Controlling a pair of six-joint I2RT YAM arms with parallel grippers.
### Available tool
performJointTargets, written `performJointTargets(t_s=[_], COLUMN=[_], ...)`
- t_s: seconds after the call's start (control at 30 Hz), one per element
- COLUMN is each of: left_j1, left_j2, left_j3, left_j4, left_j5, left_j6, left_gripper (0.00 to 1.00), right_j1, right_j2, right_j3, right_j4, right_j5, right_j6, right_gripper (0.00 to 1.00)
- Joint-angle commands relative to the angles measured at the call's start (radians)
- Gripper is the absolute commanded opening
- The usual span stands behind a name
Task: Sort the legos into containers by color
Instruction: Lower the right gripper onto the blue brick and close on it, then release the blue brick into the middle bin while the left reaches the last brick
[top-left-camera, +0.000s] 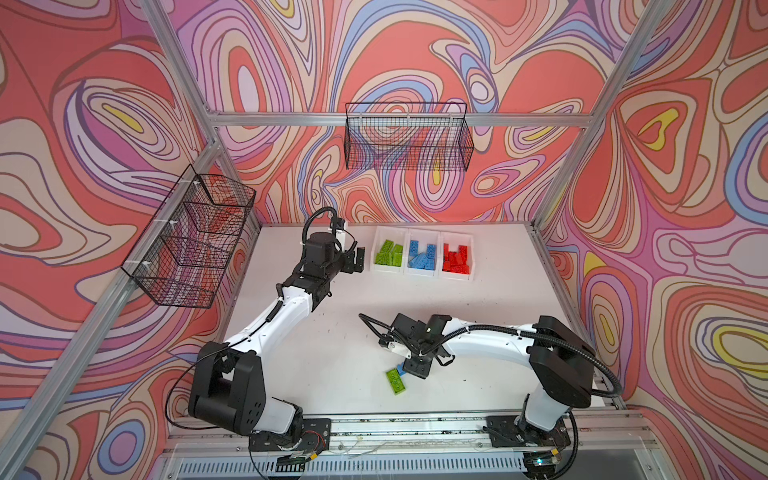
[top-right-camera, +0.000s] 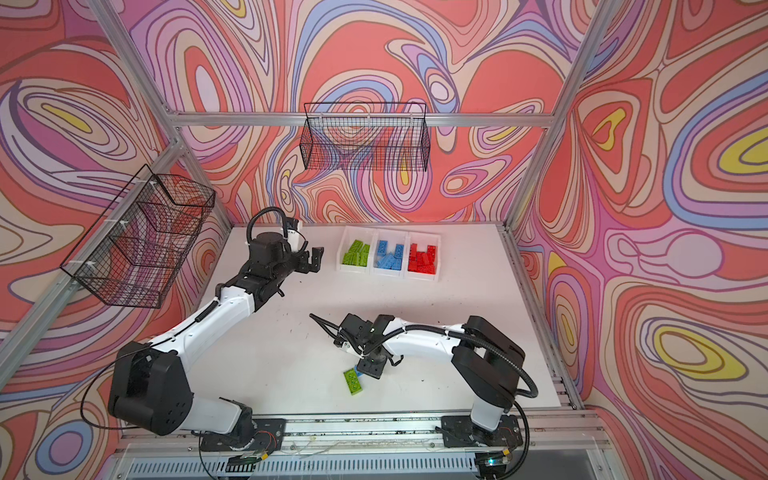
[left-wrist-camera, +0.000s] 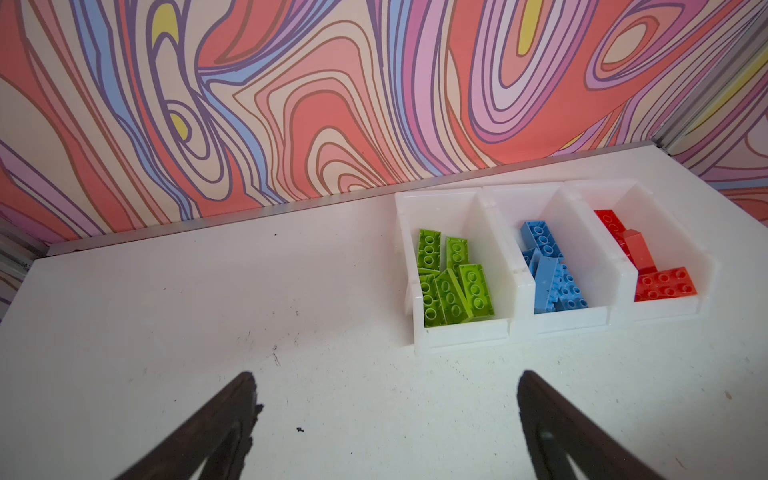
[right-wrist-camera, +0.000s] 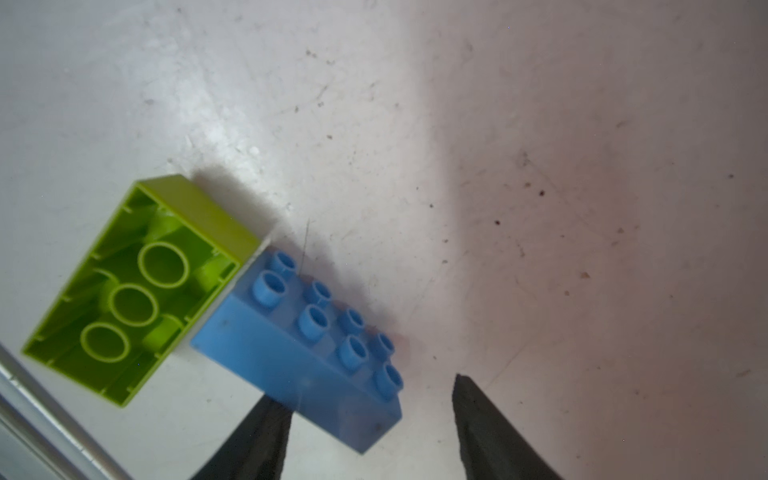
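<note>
Two legos lie loose on the white table near the front: a lime green brick (top-left-camera: 396, 381) (right-wrist-camera: 137, 286) with its hollow underside up, and a light blue brick (top-left-camera: 400, 368) (right-wrist-camera: 307, 353) studs sideways, touching its end. My right gripper (top-left-camera: 415, 368) (right-wrist-camera: 365, 388) is open low over the blue brick, which sits between the jaws against one finger, with a gap to the other. The containers (top-left-camera: 419, 272) (left-wrist-camera: 465, 334) stand at the back, holding green legos (left-wrist-camera: 451, 282), blue legos (left-wrist-camera: 552, 274) and red legos (left-wrist-camera: 660, 282) in separate bins. My left gripper (top-left-camera: 358, 259) (left-wrist-camera: 386, 376) hangs open and empty just left of them.
A black wire basket (top-left-camera: 409, 139) hangs on the back wall and another (top-left-camera: 191, 237) on the left wall. An aluminium rail (top-left-camera: 415, 424) runs along the table's front edge, close to the loose bricks.
</note>
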Motion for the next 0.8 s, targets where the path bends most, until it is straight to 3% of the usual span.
performJointTargets(t_s=[0.0,0.3,0.53,0.77], left_j1=[0.005,0.008,0.008,0.008], left_j2=[-0.022,-0.010,-0.004,-0.033], left_j3=[-0.015,-0.004,-0.010,-0.052], left_j4=[-0.019,-0.040,-0.043,-0.059], left_j5=[-0.006,-0.010,0.003,-0.034], left_j6=[0.021,0.020,0.017,0.053], left_gripper=[1.00,0.99,0.98,0.96], right_j1=[0.008,0.009,0.004,-0.146], right_j2=[0.017,0.079,0.014,-0.101], right_j3=[0.027,0.034,0.019,-0.012], right_j4=[0.037,0.064,0.108,0.234], right_j5=[-0.037,-0.131,-0.080,-0.143], right_j6=[-0.071,-0.051,0.035,0.212], right_gripper=[0.62,0.34,0.16,0.14])
